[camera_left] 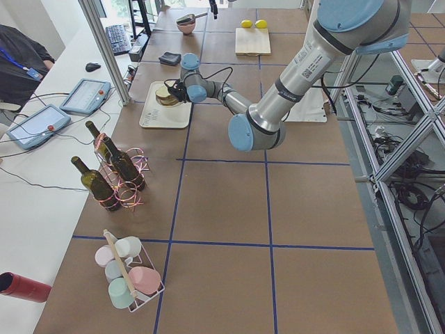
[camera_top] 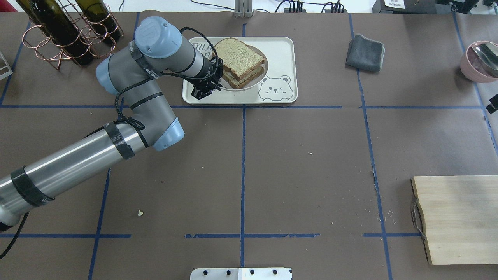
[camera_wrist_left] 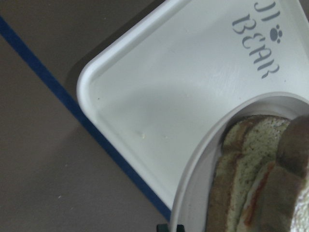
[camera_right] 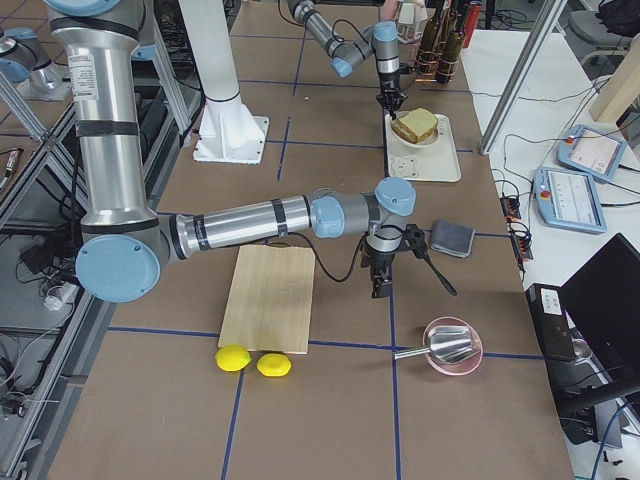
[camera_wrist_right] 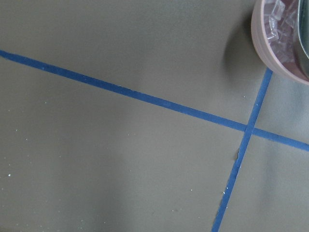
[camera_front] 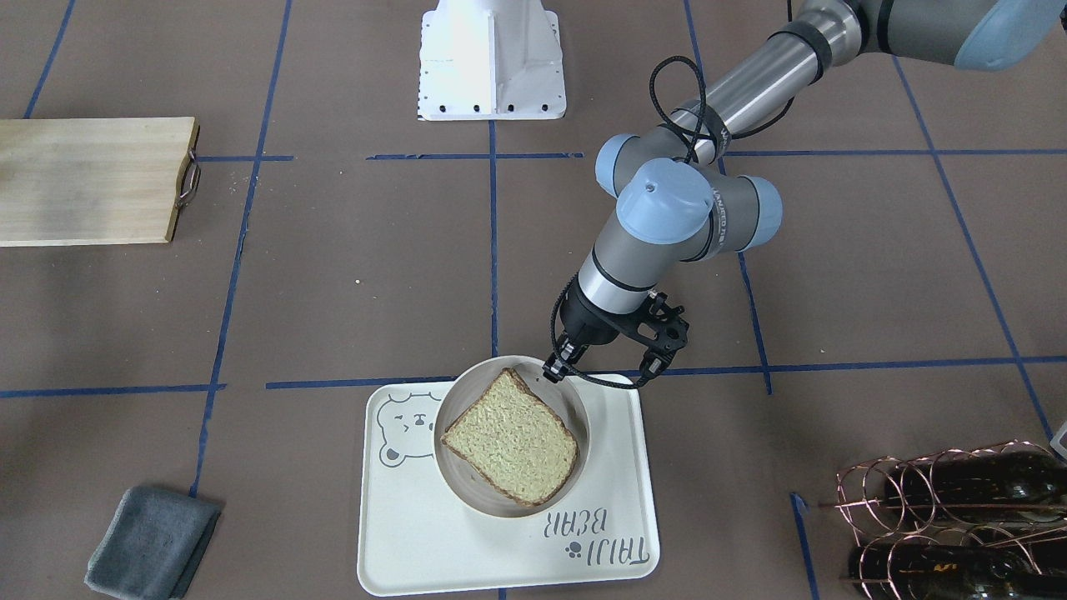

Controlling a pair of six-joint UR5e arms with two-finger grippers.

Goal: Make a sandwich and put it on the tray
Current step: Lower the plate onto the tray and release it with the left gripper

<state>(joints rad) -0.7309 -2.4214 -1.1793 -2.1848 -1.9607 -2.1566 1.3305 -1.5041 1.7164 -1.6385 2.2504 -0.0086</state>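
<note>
1. Starting at the overhead view's left edge, dark green glass bottles point(camera_top: 58, 29) sit in a copper wire rack point(camera_top: 42, 46) on the brown paper-covered surface point(camera_top: 303, 155).
2. The left arm reaches in beside the rack, and the left tool point(camera_front: 600, 375) hangs over the tray's near-left corner, nearly closed, its fingers close together. The fingertips grip the plate's rim.
3. The large cream rounded-rectangle tray point(camera_front: 500, 550), printed with a grey bear face point(camera_top: 275, 88) and "TAIJI BEAR" lettering, lies at the far side of the surface.
4. A small round white plate point(camera_front: 578, 417) is held above the tray, between lettering and bear.
5. The sandwich point(camera_top: 238, 61), two tan brown-crusted bread slices stacked, lies on that plate; the left wrist view shows a thin white and orange strip between the slices.
6. A folded grey cloth point(camera_top: 365, 53) lies to the tray's right, well apart.
7. A pink bowl point(camera_top: 480, 62) stands at the far right edge.
8. A pale wooden cutting board point(camera_top: 461, 217) lies near the right edge.
9. The right tool point(camera_right: 380, 283) hangs low between board and bowl; I cannot tell whether it is released or clenched.
</note>
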